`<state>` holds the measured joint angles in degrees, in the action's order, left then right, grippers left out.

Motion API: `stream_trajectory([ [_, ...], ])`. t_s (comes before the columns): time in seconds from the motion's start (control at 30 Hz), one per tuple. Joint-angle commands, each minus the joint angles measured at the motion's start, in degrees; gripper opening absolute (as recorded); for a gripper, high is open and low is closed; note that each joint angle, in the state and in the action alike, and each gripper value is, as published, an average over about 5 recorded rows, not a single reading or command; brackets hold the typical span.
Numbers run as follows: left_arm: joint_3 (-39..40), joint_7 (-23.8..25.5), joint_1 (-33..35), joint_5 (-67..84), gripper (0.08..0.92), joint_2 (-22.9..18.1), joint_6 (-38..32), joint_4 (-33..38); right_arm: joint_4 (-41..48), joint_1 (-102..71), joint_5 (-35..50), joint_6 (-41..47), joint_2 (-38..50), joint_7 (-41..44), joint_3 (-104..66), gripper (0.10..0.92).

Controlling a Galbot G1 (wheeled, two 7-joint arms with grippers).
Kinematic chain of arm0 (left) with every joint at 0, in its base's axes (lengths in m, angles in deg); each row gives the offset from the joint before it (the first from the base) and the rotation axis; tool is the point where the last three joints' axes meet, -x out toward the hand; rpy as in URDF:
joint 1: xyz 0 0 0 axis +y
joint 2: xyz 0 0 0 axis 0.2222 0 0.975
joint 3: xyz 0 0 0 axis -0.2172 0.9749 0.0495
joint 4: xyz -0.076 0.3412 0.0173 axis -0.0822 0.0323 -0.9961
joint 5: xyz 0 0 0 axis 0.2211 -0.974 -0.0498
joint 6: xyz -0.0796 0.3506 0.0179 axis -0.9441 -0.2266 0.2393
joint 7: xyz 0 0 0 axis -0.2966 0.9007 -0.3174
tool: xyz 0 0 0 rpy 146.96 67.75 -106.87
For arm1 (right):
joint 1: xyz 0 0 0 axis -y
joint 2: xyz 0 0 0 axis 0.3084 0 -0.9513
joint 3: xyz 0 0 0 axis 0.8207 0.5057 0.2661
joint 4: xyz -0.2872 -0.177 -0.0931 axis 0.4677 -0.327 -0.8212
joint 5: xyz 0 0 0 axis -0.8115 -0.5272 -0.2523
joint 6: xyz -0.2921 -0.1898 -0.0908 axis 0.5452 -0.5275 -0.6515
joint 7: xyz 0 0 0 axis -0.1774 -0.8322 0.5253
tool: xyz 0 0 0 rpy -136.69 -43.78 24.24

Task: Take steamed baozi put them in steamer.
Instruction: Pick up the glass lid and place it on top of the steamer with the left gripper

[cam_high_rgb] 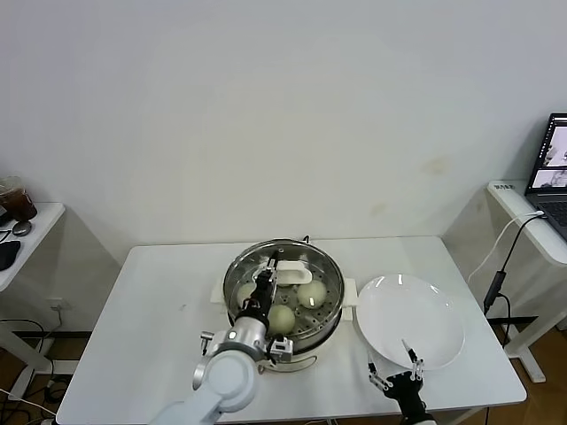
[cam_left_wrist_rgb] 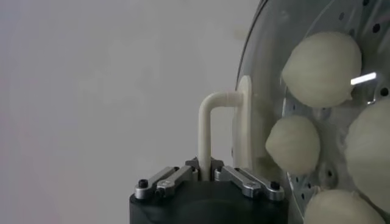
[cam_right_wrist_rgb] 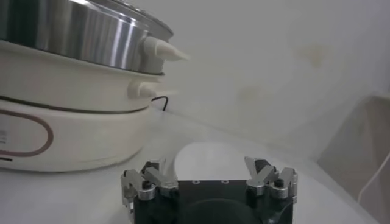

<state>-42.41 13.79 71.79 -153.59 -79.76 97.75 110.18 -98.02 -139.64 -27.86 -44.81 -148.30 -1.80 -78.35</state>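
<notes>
Holding the glass lid (cam_left_wrist_rgb: pixel 256 122) by its white handle (cam_left_wrist_rgb: pixel 210 131), the left tool (cam_high_rgb: pixel 266 285) was clamped shut over the steamer (cam_high_rgb: pixel 330 305), with the buns (cam_left_wrist_rgb: pixel 321 68) just beyond its tip on the perforated tray. Judged risk: a thin handle in a narrow pinch could let the lid swing or drop onto the buns. The right tool (cam_right_wrist_rgb: pixel 210 182) stood fully open, empty, beside the bare plate (cam_high_rgb: pixel 438 336). Tabletop (cam_high_rgb: pixel 151 310) white and matte; plain pale wall behind, side desks, a laptop (cam_high_rgb: pixel 551 164) off to the right.
</notes>
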Motion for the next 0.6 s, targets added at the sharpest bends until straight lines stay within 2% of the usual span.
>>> stream_trajectory([
  [0.03,0.5,-0.2,-0.3,0.8,0.167,-0.2,0.0,-0.7,0.1,0.0,-0.3,0.0,0.0,0.1,0.0,0.823],
  [0.3,0.2,-0.8,-0.1,2.7,0.167,-0.6,0.2,-1.1,0.2,-0.1,-0.7,0.0,0.0,0.3,0.1,0.823],
  [0.47,-0.4,-3.1,1.5,7.0,0.172,-0.7,0.7,0.9,0.2,-0.1,-0.7,0.0,0.1,0.3,0.1,0.823],
  [0.6,-1.6,-7.8,4.9,11.2,0.248,-0.6,-1.5,3.3,0.3,0.0,-0.9,0.0,0.1,0.3,0.3,0.823],
])
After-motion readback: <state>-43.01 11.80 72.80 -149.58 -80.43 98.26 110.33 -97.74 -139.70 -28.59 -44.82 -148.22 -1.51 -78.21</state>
